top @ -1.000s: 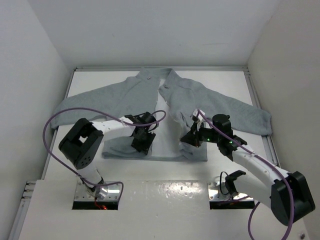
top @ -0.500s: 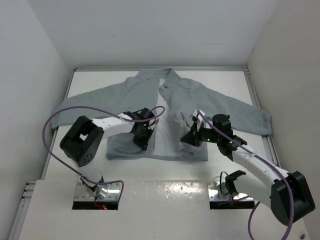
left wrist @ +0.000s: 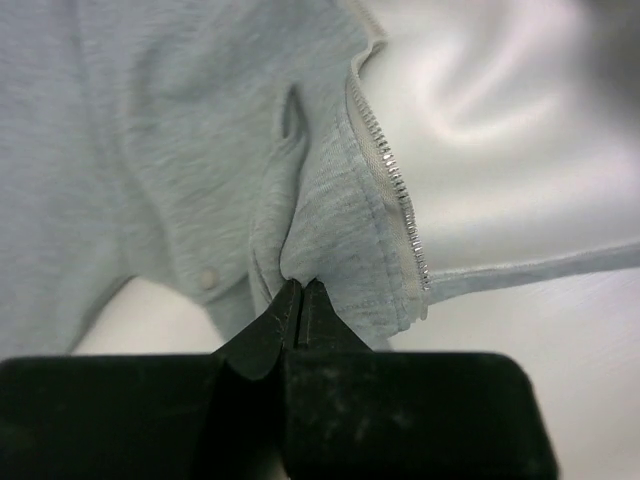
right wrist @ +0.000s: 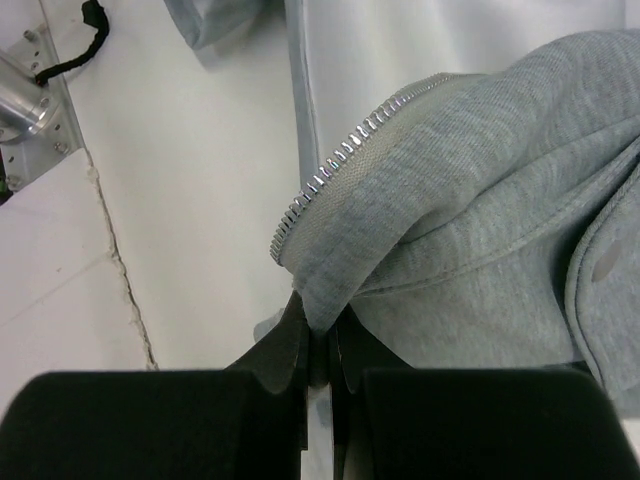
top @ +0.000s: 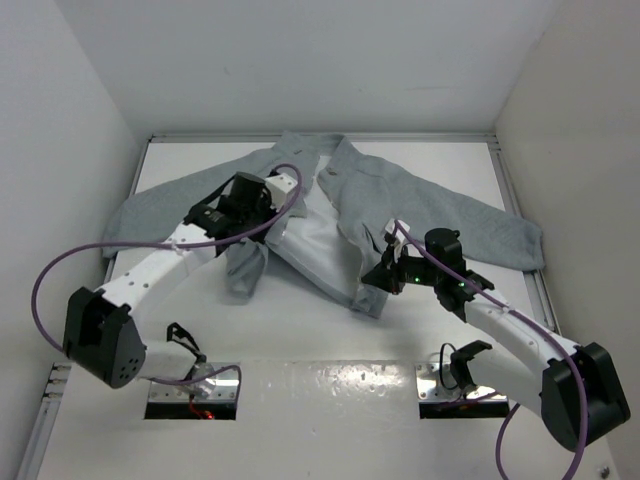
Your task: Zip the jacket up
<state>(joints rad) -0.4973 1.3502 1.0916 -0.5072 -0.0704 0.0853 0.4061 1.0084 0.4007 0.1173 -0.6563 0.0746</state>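
The light grey jacket (top: 440,205) lies open on the white table, its white lining (top: 315,235) showing. My left gripper (top: 265,220) is shut on a fold of the left front panel (left wrist: 180,150), beside the pale zipper teeth (left wrist: 390,180), and holds it lifted above the table. Its fingertips (left wrist: 300,290) pinch the fabric near the hem. My right gripper (top: 383,272) is shut on the lower corner of the right front panel (right wrist: 500,200), just below the end of its zipper tape (right wrist: 340,160). The zipper slider is not in view.
The table (top: 300,340) is boxed in by white walls on the left, back and right. Both sleeves spread out to the table's sides (top: 135,210) (top: 510,235). A purple cable (top: 60,270) loops off the left arm. Metal mount plates (top: 195,390) sit at the near edge.
My left arm has swung up and away toward the collar, pulling the left front panel with it; the panel now hangs bunched and the front gapes wider. The right arm has barely moved.
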